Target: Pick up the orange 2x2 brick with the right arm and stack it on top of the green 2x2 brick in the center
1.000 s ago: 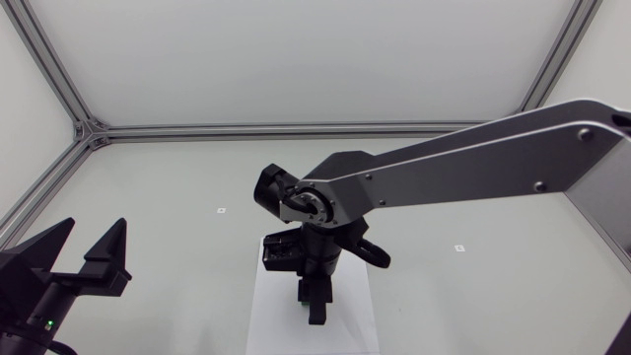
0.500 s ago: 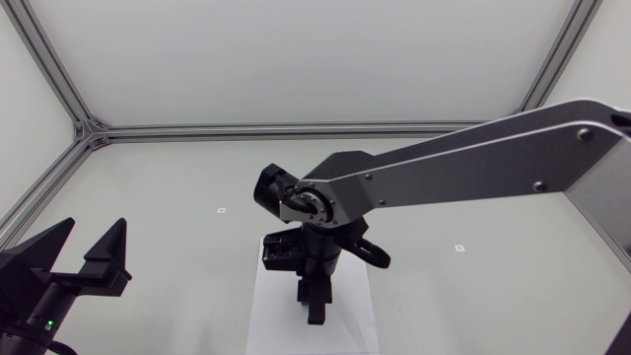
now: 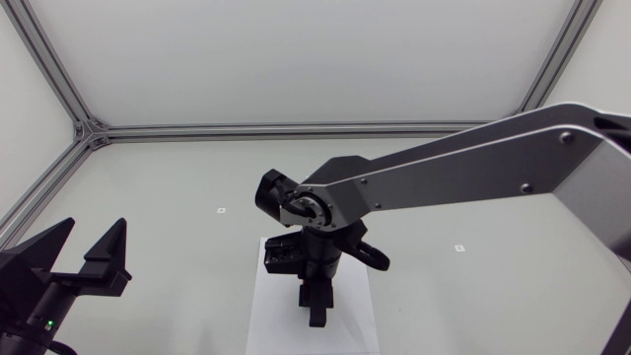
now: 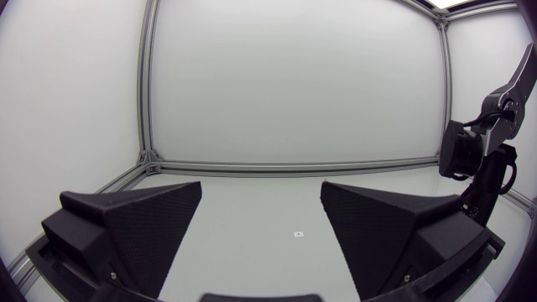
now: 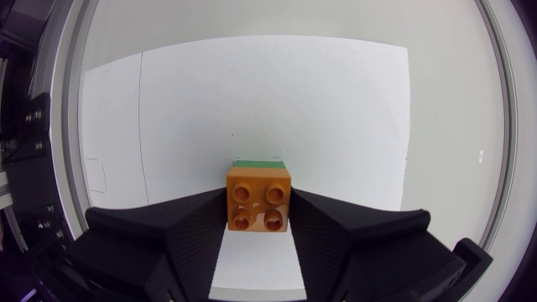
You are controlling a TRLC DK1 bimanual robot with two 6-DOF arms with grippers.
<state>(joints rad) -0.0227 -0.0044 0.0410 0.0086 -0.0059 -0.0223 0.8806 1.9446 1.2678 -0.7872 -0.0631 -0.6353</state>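
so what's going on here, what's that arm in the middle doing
The right end effector is shut on the orange brick, holding it directly over the green brick. Only an edge of the green brick shows, on the white sheet at the table's centre. Whether the two bricks are pressed together cannot be told. The left end effector sits open off to the side, holding nothing.

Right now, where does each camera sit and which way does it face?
Head view: fixed above the table, looking down; right arm enters from the right, right gripper over a white sheet, left gripper at my left.
Left wrist view: on the last link of the left arm, facing across the table; left gripper open.
Right wrist view: on the last link of the right arm, facing down; right gripper holds the orange brick, green brick just beyond.
Shared: head and left wrist views both show the right arm.
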